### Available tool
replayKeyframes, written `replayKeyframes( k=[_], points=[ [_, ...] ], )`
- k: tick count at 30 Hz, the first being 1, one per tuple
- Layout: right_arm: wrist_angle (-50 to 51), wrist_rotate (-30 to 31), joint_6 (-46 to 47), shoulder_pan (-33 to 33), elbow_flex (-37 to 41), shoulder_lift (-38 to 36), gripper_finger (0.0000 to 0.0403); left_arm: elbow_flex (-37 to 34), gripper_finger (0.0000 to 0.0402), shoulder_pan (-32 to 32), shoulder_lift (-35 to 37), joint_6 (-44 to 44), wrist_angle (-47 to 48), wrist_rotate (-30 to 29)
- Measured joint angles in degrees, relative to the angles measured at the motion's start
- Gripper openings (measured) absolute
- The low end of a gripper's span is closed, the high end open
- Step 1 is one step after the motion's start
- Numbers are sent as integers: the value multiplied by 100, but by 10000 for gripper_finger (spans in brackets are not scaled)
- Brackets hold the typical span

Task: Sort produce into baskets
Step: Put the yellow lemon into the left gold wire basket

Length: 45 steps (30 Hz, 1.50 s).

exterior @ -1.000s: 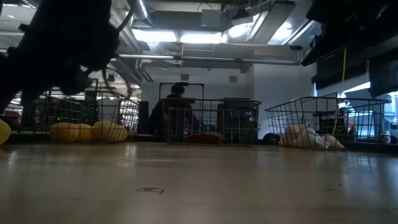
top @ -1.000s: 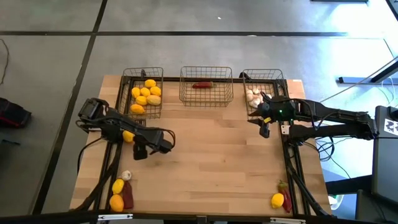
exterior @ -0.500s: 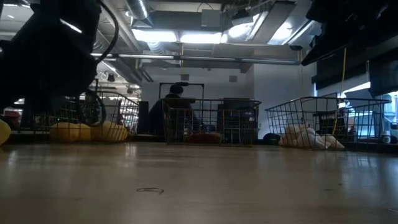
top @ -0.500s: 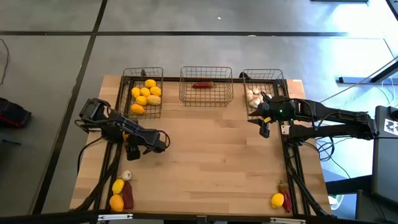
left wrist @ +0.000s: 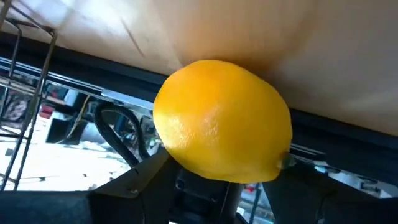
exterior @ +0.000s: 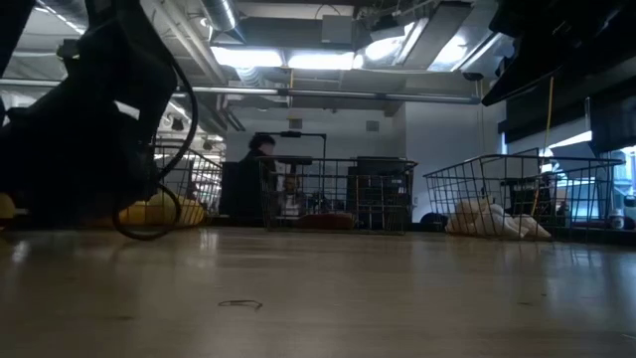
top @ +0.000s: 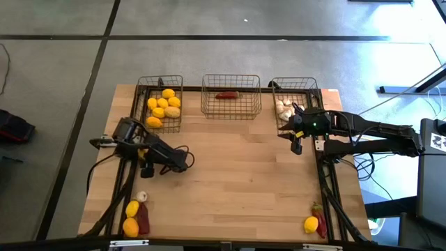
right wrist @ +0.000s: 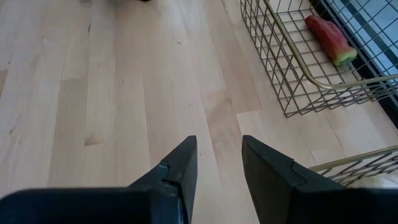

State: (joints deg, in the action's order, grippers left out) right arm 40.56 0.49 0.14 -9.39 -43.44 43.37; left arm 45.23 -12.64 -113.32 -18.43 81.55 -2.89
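A yellow lemon [left wrist: 222, 121] lies near the table's left edge. My left gripper [top: 144, 159] has come down over it and hides most of it in the high view. Three wire baskets stand along the far edge. The left basket [top: 141, 104] holds several lemons, the middle basket [top: 231, 108] one red chili [top: 226, 95], and the right basket [top: 311, 90] garlic [top: 283, 108]. My right gripper [right wrist: 217, 155] hovers open in front of the right basket, with nothing between its fingers. My left gripper has the lemon between its two fingers, one dark fingertip [left wrist: 152, 168] at each side of the lemon's lower half [left wrist: 186, 163]. The lemon's pointed end [left wrist: 285, 163] sits by the other finger. The lemon stays at table height [exterior: 6, 205].
At the near left lie a garlic bulb [top: 141, 197], two lemons [top: 131, 217] and a chili [top: 143, 222]. At the near right lie a lemon [top: 311, 224] and a chili [top: 319, 213]. Black frame rails [top: 334, 202] run along both sides. A person [exterior: 260, 164] is beyond the table.
My left gripper has sunk toward the table and drawn back toward the table's left edge, tipping as it went, until it stands over the lemon. The lemon has stayed where it was. The person beyond the table has shifted.
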Motion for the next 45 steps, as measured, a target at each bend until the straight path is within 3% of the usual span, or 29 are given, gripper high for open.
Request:
replayKeyframes(
  k=[11, 24, 39, 45],
  points=[
    [-23, -1, 4, 0, 0, 0, 124, 325, 205, -294, 206, 405, -34, -120],
    [-15, -25, 4, 4, 0, 1, 124, 1238, 202, -597, 1212, 406, -683, -383],
    [-8, -155, 5, 4, 0, -1, 124, 1340, 203, -543, 2000, -728, -783, -125],
    [-6, -155, 5, 4, 0, 1, 124, 1340, 203, -675, 2683, -1536, -1157, -126]
  ],
)
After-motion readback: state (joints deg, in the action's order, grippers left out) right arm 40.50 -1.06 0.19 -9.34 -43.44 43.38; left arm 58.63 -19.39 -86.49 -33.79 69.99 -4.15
